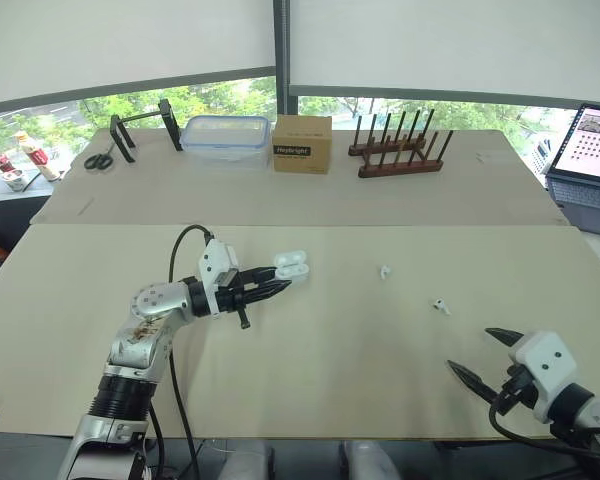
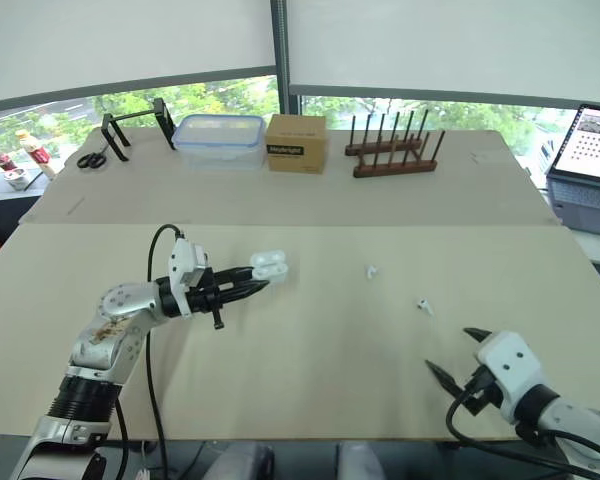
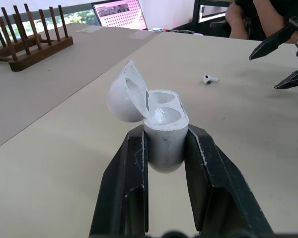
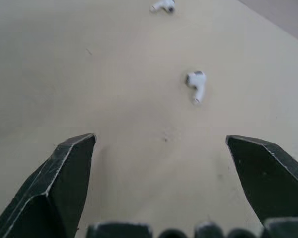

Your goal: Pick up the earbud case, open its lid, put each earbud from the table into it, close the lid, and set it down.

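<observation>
Left gripper (image 1: 278, 286) held the case (image 1: 292, 264) left of centre over the table (image 1: 330, 390), jaws clamped on its body, lid open for loading. Right gripper (image 1: 470, 350), jaws wide, faced the nearer earbud (image 1: 441, 306).

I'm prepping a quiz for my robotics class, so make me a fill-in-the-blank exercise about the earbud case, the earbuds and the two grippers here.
1. The earbud case is clamped in the ____ gripper.
2. The case's lid stands ____.
3. ____ earbuds lie loose on the table.
4. The right gripper is open and holds ____.
Missing words: left; open; two; nothing.
</observation>
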`<state>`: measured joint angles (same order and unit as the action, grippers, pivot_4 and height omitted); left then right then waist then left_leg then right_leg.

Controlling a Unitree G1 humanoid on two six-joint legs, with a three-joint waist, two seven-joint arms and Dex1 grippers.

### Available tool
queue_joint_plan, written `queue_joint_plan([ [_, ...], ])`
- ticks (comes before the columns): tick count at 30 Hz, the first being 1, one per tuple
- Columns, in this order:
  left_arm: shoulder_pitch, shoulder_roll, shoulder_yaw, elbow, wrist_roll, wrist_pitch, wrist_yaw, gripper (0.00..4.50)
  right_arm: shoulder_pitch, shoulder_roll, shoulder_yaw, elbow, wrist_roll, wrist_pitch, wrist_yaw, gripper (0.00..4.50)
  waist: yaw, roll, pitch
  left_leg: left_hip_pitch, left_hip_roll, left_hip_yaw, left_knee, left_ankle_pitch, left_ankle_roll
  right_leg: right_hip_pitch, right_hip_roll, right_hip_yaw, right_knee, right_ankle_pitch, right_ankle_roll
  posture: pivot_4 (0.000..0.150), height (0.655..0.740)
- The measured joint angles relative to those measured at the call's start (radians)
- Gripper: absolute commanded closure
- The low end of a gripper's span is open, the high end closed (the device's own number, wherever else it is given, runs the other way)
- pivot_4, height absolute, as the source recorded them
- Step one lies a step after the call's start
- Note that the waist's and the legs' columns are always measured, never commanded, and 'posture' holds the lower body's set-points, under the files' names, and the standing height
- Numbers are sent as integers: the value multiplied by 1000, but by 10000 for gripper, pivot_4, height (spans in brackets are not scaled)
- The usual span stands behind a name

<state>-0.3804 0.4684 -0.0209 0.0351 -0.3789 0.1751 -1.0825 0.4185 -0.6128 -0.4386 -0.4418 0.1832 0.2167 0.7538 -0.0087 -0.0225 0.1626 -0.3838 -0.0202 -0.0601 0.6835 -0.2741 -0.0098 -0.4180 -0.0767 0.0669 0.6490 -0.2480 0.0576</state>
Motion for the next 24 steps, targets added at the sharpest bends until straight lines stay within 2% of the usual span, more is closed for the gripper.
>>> queue_joint_plan([
  [6, -1, 2, -2, 2, 1, 0, 0, 39833, -102, 4, 62, -64, 7, 94, -62, 0, -3, 0, 0, 0, 1, 0, 0, 0, 0, 0, 1, 0, 0, 0, 0, 1500, 7400],
  [12, -8, -1, -12, 0, 2, 4, 3, 39833, -362, 128, 335, -110, -67, 256, -233, 0, -5, 0, 0, -2, 0, 0, -1, 0, 0, -3, 0, 0, 0, 0, 0, 1500, 7400],
  [17, -7, 3, -21, -10, 3, 17, 12, 39833, -536, 274, 462, -1, -177, 369, -427, 0, -1, 0, 0, -3, -1, 0, -1, 0, -1, -4, -1, 0, 0, 0, 0, 1500, 7400],
  [24, -13, 8, -37, -22, 3, 25, 13, 39833, -686, 409, 474, 239, -229, 372, -592, 0, -8, 0, 0, -2, 0, 1, -3, 0, -1, -5, 0, 0, 1, 0, 0, 1500, 7400],
])
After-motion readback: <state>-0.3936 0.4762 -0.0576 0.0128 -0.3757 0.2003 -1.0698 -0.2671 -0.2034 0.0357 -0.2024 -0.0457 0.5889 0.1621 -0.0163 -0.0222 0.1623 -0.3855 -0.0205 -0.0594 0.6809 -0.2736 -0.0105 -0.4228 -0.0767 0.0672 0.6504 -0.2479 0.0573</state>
